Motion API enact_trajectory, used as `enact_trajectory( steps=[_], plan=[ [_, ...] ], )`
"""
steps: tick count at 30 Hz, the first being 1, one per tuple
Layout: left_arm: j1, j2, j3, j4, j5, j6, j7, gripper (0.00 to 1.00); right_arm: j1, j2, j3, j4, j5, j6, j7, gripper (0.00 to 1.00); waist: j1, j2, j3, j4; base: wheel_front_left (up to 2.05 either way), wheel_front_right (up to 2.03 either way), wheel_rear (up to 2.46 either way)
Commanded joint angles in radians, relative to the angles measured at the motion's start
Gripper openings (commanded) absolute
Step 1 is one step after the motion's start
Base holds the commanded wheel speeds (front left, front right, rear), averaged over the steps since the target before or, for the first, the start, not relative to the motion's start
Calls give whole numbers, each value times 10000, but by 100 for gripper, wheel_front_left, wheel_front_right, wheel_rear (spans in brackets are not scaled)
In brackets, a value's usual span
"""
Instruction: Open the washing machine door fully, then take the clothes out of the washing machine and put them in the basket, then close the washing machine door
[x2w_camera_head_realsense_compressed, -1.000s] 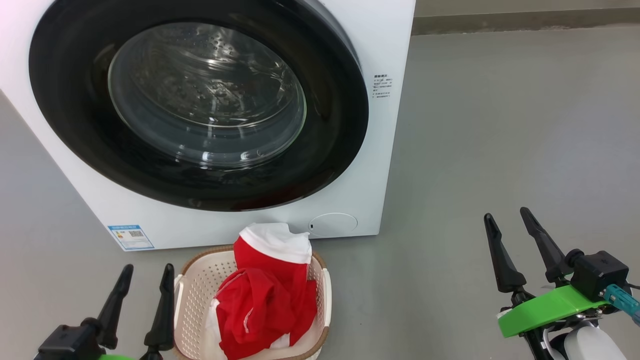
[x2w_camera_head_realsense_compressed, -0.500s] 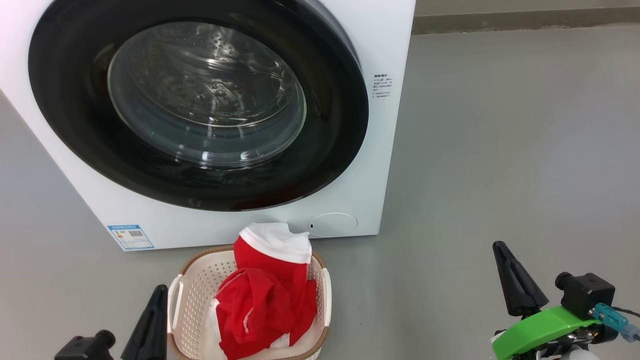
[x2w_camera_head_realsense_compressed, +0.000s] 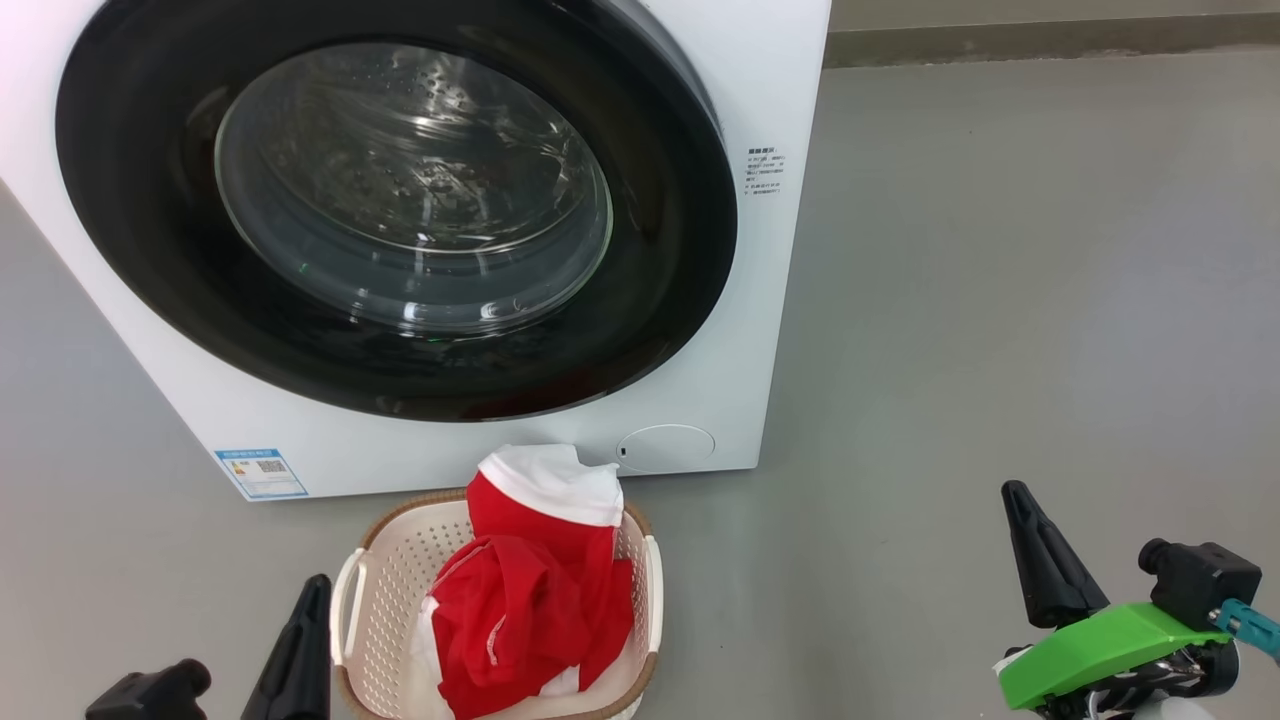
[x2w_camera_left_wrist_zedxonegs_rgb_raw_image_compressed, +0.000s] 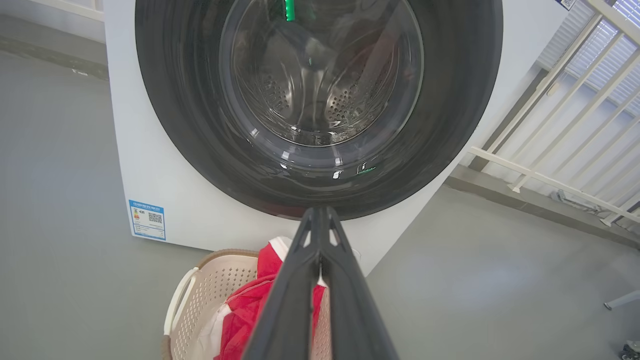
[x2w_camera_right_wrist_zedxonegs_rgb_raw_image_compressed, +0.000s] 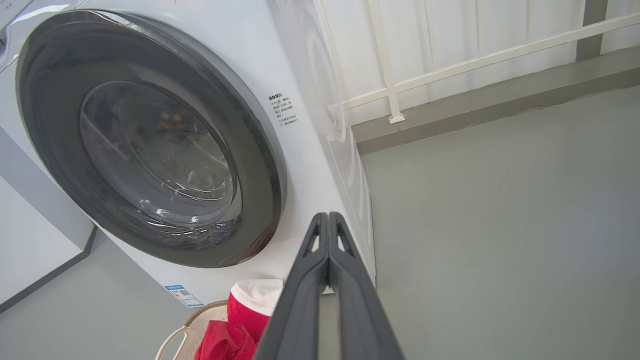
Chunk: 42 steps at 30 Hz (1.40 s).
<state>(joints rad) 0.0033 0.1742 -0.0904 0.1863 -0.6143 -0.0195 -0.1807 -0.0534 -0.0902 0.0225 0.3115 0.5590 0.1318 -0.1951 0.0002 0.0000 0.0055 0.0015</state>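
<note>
The white washing machine (x2w_camera_head_realsense_compressed: 770, 90) stands ahead with its round black-rimmed door (x2w_camera_head_realsense_compressed: 660, 240) shut against the front; the steel drum shows through the glass. Red clothes (x2w_camera_head_realsense_compressed: 525, 605) with white trim lie heaped in the cream basket (x2w_camera_head_realsense_compressed: 395, 575) on the floor just before the machine. My left gripper (x2w_camera_head_realsense_compressed: 318, 585) is shut at the lower left, beside the basket's left handle, holding nothing. My right gripper (x2w_camera_head_realsense_compressed: 1015, 492) is shut at the lower right over bare floor, also holding nothing. In the wrist views, each pair of fingers (x2w_camera_left_wrist_zedxonegs_rgb_raw_image_compressed: 320, 215) (x2w_camera_right_wrist_zedxonegs_rgb_raw_image_compressed: 327, 217) is pressed together, pointing at the machine.
Grey floor (x2w_camera_head_realsense_compressed: 1000, 300) stretches to the right of the machine. A white railing (x2w_camera_left_wrist_zedxonegs_rgb_raw_image_compressed: 575, 100) and a low kerb run behind and to the right. A blue label (x2w_camera_head_realsense_compressed: 260, 473) and a small round flap (x2w_camera_head_realsense_compressed: 665, 448) mark the machine's lower front.
Both grippers have gone from open to shut and dropped lower in the head view. The door, basket and clothes have not moved.
</note>
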Motion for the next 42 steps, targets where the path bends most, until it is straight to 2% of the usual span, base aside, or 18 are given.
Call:
enact_trajectory(
  steps=[1,42],
  plan=[
    [-323,93,220,-179,-299,-112,65,0,-342,-71,-65,-289,301,-2,65,0,-2,0,-1,0,0,0,0],
    [-632,-427,934,122,-4058,-502,1189,0,-422,112,-575,-436,4274,-6,1245,0,-2,0,-10,-6,0,0,0]
  ],
)
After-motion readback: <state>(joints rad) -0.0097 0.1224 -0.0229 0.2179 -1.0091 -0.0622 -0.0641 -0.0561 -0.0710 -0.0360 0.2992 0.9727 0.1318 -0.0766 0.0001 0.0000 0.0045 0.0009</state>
